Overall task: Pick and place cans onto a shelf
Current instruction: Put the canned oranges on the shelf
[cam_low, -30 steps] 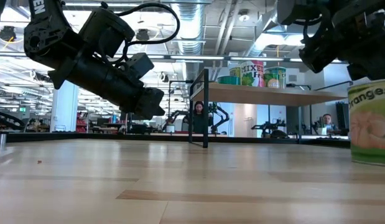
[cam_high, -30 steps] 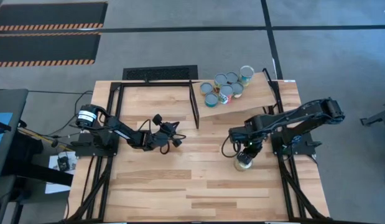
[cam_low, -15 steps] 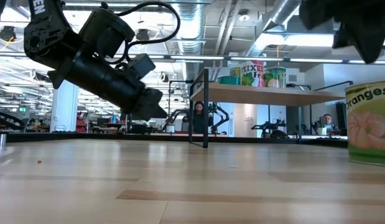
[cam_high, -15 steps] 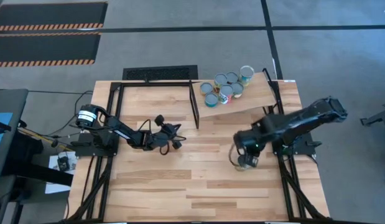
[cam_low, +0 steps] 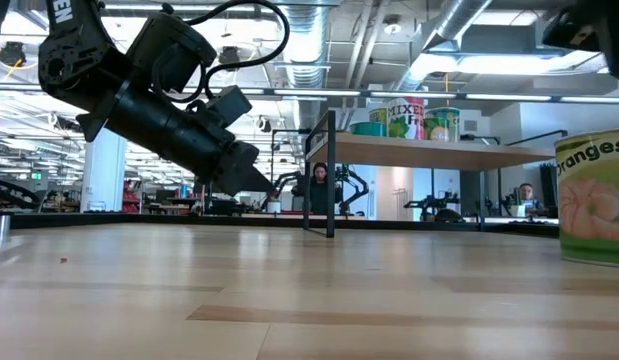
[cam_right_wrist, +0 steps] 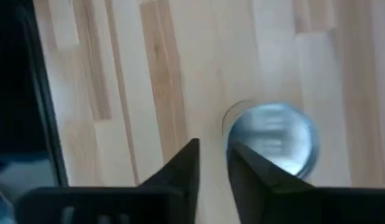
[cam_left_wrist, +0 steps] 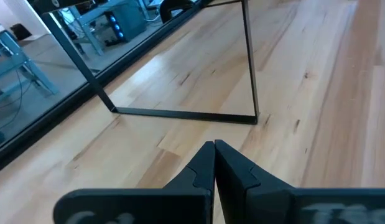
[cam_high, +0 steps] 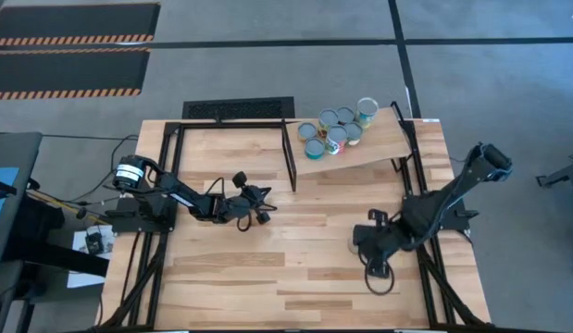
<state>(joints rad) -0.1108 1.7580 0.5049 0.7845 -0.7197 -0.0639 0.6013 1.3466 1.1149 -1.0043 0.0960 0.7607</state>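
At the five o'clock part of the worktop in the high view, your right claw is hanging over a lone can, which is standing upright on the wood and showing its silvery top in the right wrist view. The claw's fingers are sitting a narrow gap apart beside that top, gripping nothing. In the low view the same can is showing an "oranges" label. Toward one o'clock, seven more cans are clustering on the shelf, a light board with a thin black frame. Your left claw is waiting near the worktop's middle, pointing at three o'clock, its fingers pressing together on nothing.
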